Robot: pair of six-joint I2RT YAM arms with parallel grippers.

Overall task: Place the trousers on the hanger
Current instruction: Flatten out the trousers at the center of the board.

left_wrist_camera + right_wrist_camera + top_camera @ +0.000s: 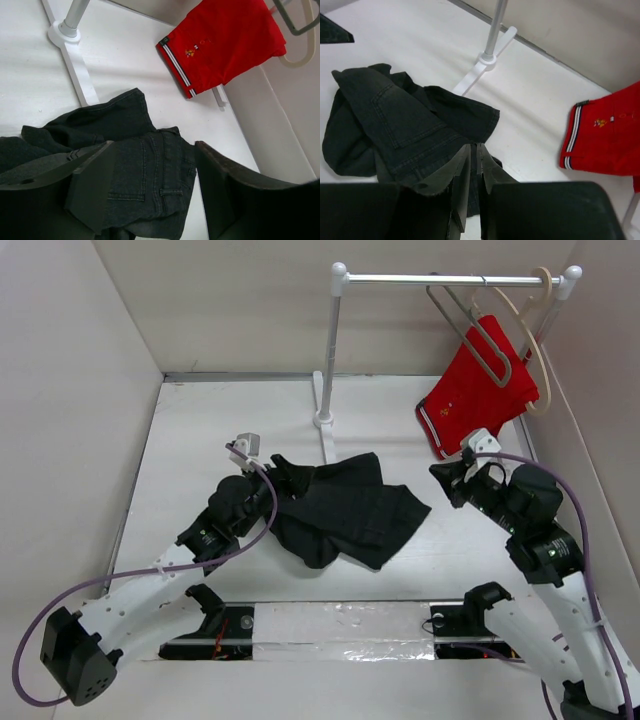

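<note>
The black trousers [345, 505] lie crumpled on the white table at mid-centre; they also show in the left wrist view [145, 165] and the right wrist view [395, 120]. The thin grey metal hanger [466, 340] hangs empty on the rack bar at the back right, and its lower loop shows in the left wrist view [300, 32]. My left gripper [285, 475] is open, its fingers [90, 190] spread high above the trousers' left part. My right gripper [450, 480] is shut and empty, just right of the trousers, fingertips [470, 155] clear of the garment's edge.
A white rack [325, 420] stands at the back with its bar [450, 280] on top. Red shorts [475, 390] hang on a cream hanger [540, 350] beside the grey one. Walls close in the left, back and right sides. A taped slot [330, 625] runs along the near edge.
</note>
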